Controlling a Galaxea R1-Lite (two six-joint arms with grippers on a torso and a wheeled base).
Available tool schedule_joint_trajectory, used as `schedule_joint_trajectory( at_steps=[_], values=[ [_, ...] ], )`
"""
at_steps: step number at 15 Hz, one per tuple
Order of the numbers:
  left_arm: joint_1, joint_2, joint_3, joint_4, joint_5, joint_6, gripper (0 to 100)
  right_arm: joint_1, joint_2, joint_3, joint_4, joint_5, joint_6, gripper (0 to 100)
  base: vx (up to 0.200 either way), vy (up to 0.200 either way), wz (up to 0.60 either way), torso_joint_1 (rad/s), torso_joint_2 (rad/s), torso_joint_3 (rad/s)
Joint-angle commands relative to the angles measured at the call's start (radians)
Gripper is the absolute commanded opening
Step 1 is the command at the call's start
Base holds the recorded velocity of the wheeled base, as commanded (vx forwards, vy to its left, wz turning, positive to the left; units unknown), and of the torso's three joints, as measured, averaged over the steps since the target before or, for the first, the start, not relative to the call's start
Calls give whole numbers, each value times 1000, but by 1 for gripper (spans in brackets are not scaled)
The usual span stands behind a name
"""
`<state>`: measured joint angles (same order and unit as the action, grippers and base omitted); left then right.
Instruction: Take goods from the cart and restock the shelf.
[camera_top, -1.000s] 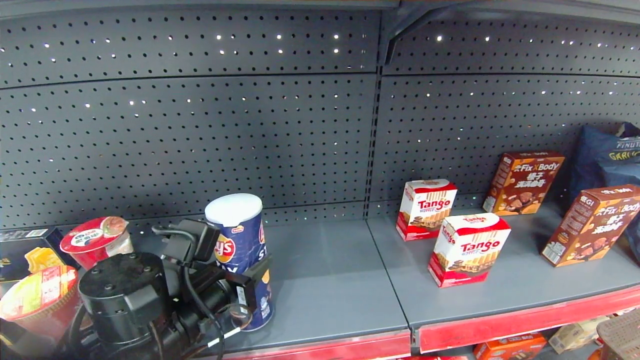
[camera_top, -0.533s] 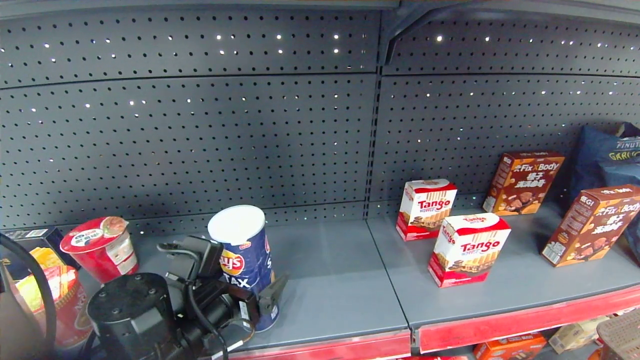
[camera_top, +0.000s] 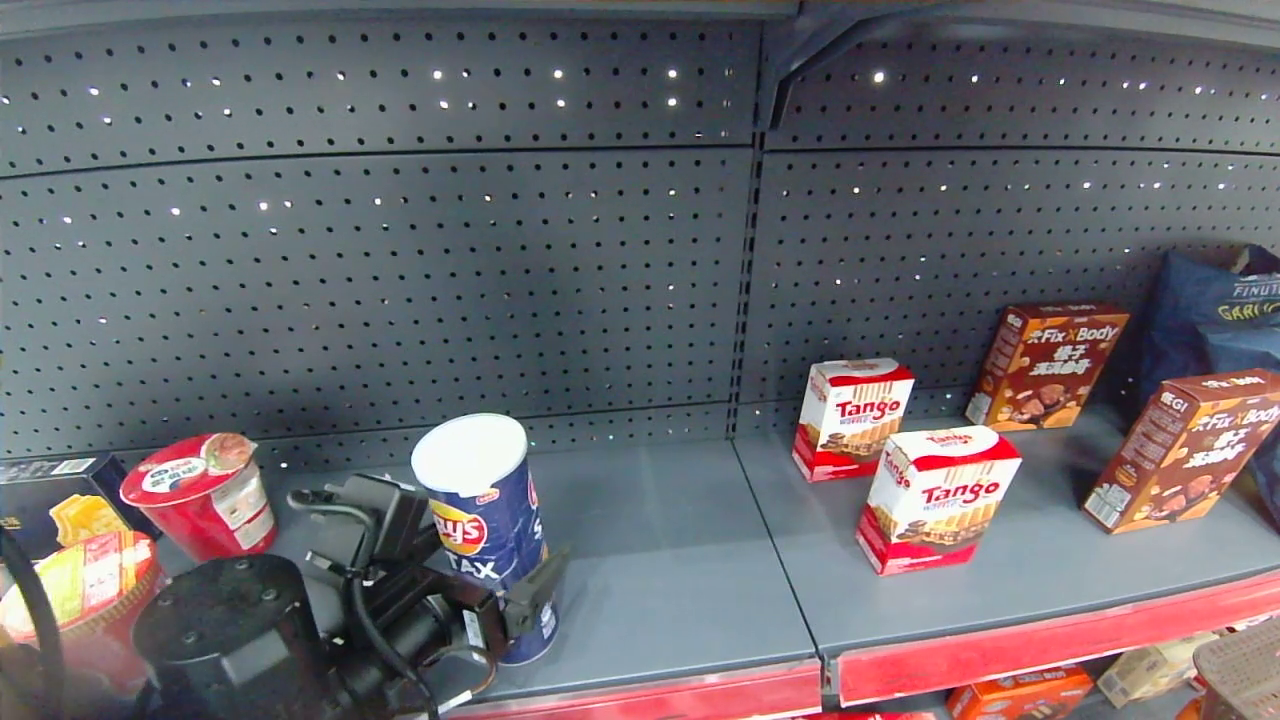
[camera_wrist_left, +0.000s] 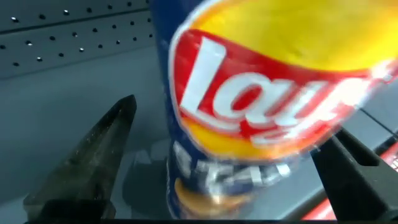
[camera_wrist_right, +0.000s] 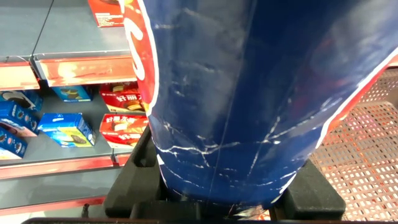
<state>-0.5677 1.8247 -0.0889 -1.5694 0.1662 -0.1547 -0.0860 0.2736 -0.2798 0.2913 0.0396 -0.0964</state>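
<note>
A blue chips can with a white lid stands upright on the grey shelf, near its front edge on the left. My left gripper is open around the can's lower half. In the left wrist view, the can sits between the spread fingers with a gap on each side. My right gripper is shut on a dark blue package with red and white print, held over lower shelves.
Two red noodle cups and a dark box crowd the shelf's left end. Two white-and-red wafer boxes, two brown boxes and blue bags stand to the right. A red mesh cart basket lies below the right gripper.
The can has come down onto the shelf. My left gripper has opened off it and drawn back slightly towards the left.
</note>
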Motion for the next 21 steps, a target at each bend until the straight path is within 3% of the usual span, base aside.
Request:
schedule_joint_trajectory(
  at_steps=[1, 4, 9, 11, 14, 21],
  values=[
    [2, -59, 28, -1, -4, 0, 100, 0, -2, 1, 0, 0, 0, 0, 0, 0, 0, 0, 0, 0],
    [2, -105, 83, -1, -4, 0, 100, 0, -2, 1, 0, 0, 0, 0, 0, 0, 0, 0, 0, 0],
    [-3, -140, 87, -1, -7, -2, 100, 0, -5, 1, 2, 0, 0, 0, 0, 0, 0, 0, 0, 0],
    [-35, -148, 87, 5, -10, -2, 100, 0, -5, -1, 2, 0, 0, 0, 0, 0, 0, 0, 0, 0],
    [-24, -176, 86, 25, -96, -2, 100, -1, -5, -1, 2, 0, 0, 0, 0, 0, 0, 0, 0, 0],
    [-37, -344, 74, 250, -149, -2, 100, -20, -7, 2, 3, 2, 0, 0, 0, 0, 0, 0, 0, 0]
  ],
)
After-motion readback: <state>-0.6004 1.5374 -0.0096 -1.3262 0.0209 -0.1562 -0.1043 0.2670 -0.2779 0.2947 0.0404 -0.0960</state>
